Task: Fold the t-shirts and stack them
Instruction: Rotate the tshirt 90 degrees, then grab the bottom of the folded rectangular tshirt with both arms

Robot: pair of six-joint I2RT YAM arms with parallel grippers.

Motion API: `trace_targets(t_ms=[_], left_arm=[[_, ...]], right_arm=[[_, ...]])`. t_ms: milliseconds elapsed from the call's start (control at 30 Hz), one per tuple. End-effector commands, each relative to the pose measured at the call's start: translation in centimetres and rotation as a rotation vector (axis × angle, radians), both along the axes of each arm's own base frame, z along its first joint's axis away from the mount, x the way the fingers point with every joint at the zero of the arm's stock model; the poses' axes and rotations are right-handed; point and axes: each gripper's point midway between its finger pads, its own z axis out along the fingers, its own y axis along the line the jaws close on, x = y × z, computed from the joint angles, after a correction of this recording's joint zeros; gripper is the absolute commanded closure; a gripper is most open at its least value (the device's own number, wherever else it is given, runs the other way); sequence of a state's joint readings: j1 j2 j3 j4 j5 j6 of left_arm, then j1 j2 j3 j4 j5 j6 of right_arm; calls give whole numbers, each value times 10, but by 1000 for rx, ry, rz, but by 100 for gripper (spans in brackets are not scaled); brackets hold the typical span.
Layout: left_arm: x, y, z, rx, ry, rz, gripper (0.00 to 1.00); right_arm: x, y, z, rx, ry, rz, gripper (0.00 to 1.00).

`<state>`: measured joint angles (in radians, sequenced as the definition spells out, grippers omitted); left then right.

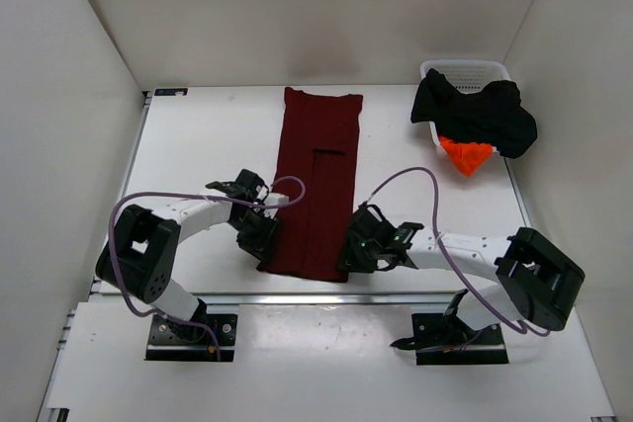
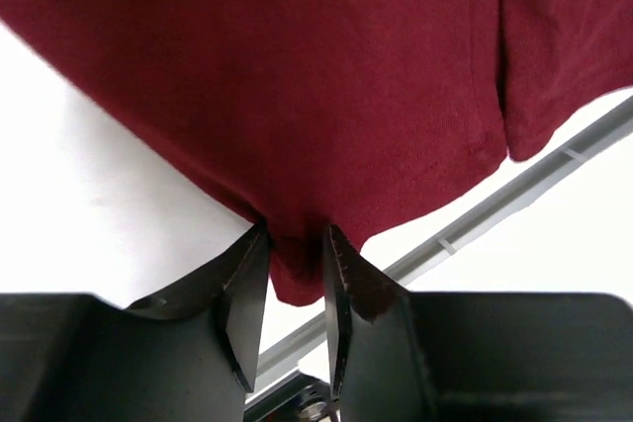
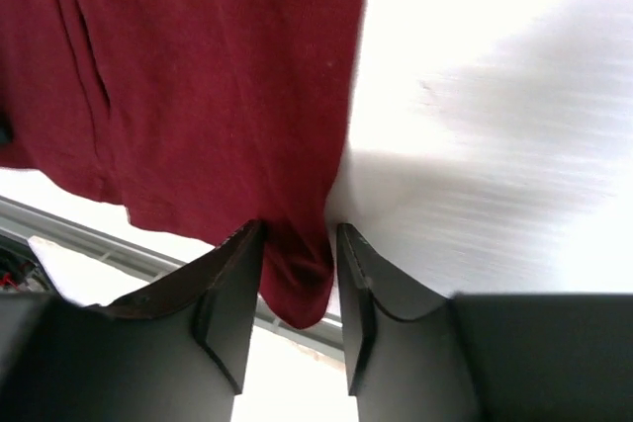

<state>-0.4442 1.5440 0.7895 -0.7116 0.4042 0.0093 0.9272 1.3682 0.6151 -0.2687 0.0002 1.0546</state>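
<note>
Both near corners of the maroon t-shirt [image 1: 316, 170] are sitting between my fingers. Left end effector [image 2: 295, 239] is open around the near-left corner, with cloth bunching between the pads but not yet clamped. Right end effector [image 3: 297, 239] is part open around the near-right corner, not yet clamping it either. I'm reading this as setting up a matched two-corner grip, so the hem is staying level once I'm folding it toward the far end; one corner alone would be skewing the strip. Shirt is lying on the desk [image 1: 198, 145] as a long narrow strip, sides turned in, near end at the desk's near edge, running straight away between my arms. Far right, the black t-shirt [image 1: 475, 111] is draping over the white basket [image 1: 465, 68], with the orange t-shirt [image 1: 465, 155] poking out on its near side. Both are lying well apart from my end effectors, not yet folded.
</note>
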Motion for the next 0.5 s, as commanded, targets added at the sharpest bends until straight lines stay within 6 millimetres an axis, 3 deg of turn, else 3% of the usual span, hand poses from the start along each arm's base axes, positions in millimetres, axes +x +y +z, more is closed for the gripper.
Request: trace_targets(t_ms=[0,133,267,400,467], left_arm=[[-14,-10,4,-2,-24,-23,61],[-4,-3,10,27,-88,25,49],[-4,4,7,40,-64,54,46],[-9,-5,5,31,-53,22,41],[-14,-7,2,28,-30,5,45]], right_arm=[[-6,-7,0,9,14,13,65],[-7,3,6,33,8,65,60],[-14,1,1,7,50,65,60],[-20,-6,-2,11,60,49,60],[-23,-7,-4,35,88,45,64]])
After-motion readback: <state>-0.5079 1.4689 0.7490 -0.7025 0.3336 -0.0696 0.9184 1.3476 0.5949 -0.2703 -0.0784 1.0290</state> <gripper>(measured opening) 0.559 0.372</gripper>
